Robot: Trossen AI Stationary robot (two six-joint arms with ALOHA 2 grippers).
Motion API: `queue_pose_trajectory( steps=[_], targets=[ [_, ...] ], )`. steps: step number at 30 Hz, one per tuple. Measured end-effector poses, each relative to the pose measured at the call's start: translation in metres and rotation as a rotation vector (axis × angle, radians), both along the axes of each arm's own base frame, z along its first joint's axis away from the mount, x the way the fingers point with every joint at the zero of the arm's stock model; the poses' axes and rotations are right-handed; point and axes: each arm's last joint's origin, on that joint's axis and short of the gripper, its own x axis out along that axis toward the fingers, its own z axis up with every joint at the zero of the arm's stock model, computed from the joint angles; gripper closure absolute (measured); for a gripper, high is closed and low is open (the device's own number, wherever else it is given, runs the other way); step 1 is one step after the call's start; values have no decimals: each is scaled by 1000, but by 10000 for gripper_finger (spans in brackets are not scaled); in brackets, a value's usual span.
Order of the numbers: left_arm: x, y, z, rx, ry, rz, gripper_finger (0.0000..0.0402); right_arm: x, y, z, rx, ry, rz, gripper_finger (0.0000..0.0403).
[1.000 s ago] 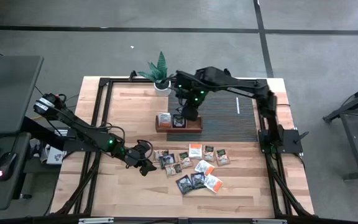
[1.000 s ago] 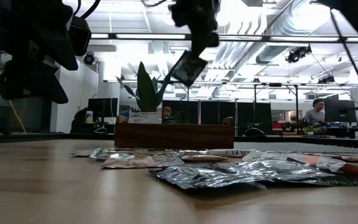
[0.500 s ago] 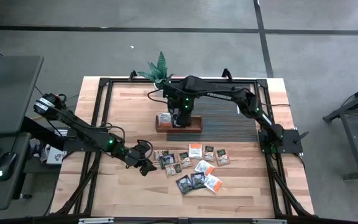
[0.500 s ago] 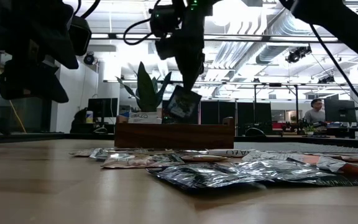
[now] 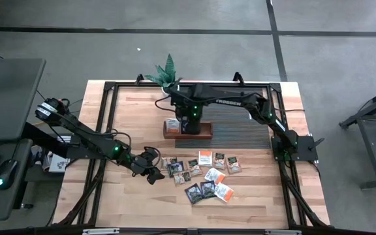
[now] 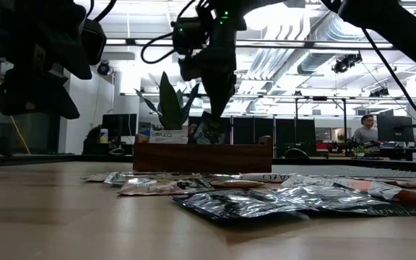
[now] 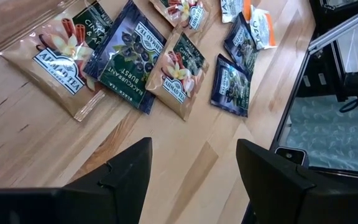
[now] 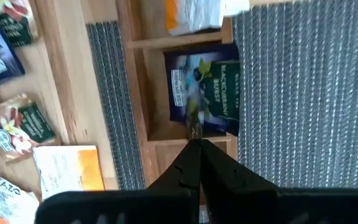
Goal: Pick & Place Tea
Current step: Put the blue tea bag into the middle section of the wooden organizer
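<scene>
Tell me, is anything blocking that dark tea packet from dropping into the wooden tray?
Nothing visible. The right gripper, shut on the dark sachet, holds it over the wooden tray at the middle compartment. A white-and-orange sachet sits in the neighbouring compartment, not in the way.

One camera hangs overhead, looking down at a slant on the whole table (image 5: 129, 117). Another sits at table-top height, looking level across the scattered sachets (image 6: 266, 198) to the wooden tray (image 6: 202, 157) and the room behind. Each wrist camera peers close along its own arm; the right wrist view shares that tray (image 8: 132, 93) with both.
</scene>
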Motion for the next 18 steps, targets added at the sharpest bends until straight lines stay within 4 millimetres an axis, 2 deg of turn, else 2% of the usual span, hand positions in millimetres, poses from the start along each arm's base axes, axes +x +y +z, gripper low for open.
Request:
queue_pose_trajectory(
  steps=[9, 18],
  targets=[
    [0, 0, 0, -4, 1, 3, 170, -1, 0, -7, 4, 23, -9, 397],
    [0, 0, 0, -4, 2, 4, 170, 1, 0, -7, 2, 3, -33, 319]
  ],
)
